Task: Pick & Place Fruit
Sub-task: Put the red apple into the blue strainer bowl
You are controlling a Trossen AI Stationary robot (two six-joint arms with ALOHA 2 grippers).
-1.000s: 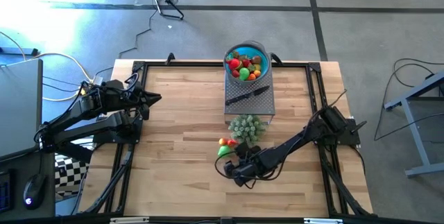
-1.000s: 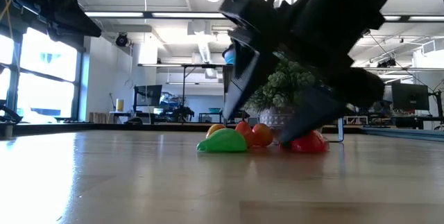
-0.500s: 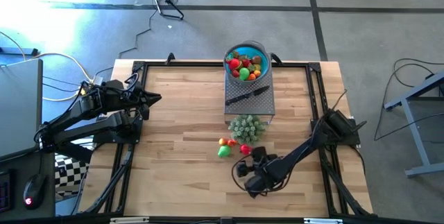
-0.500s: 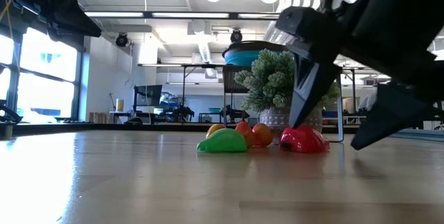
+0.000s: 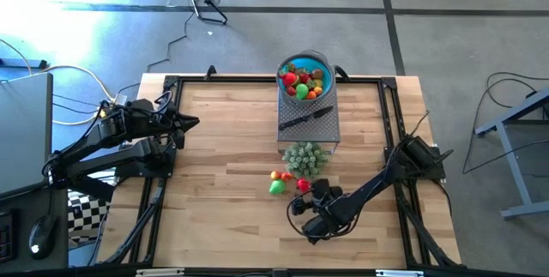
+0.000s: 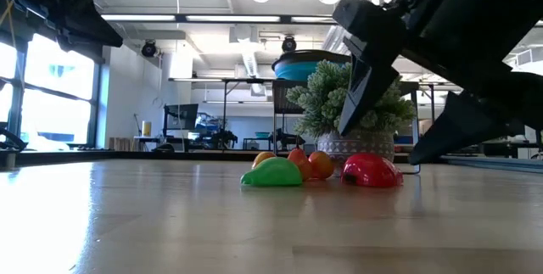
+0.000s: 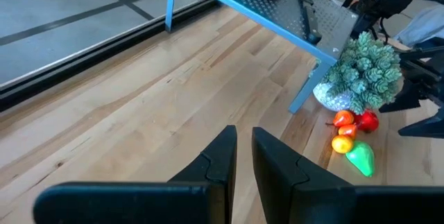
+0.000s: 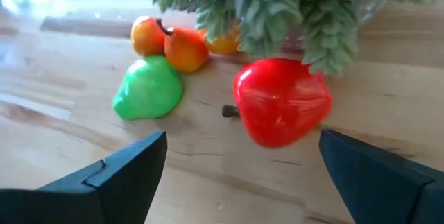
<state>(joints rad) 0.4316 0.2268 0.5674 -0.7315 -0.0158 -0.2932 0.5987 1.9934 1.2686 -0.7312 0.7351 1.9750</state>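
A red fruit lies on the wooden table in front of my right gripper, which is open wide; its fingers stand a little short of the fruit, one to each side, touching nothing. A green fruit and some small orange fruits lie just beyond, beside a pale green bushy cluster. More fruit fills the blue bowl on a metal stand. My left gripper waits shut at the table's left edge, raised.
The perforated metal stand at the far middle carries the bowl and a black-handled knife. The bushy cluster stands right behind the loose fruits. Bare wood stretches across the table's left half and along its near edge.
My right gripper has gone a little toward the table's right edge, off the green fruit and over to the red one, and has rolled and tipped as it went. It has stayed open. The fruits have kept their places.
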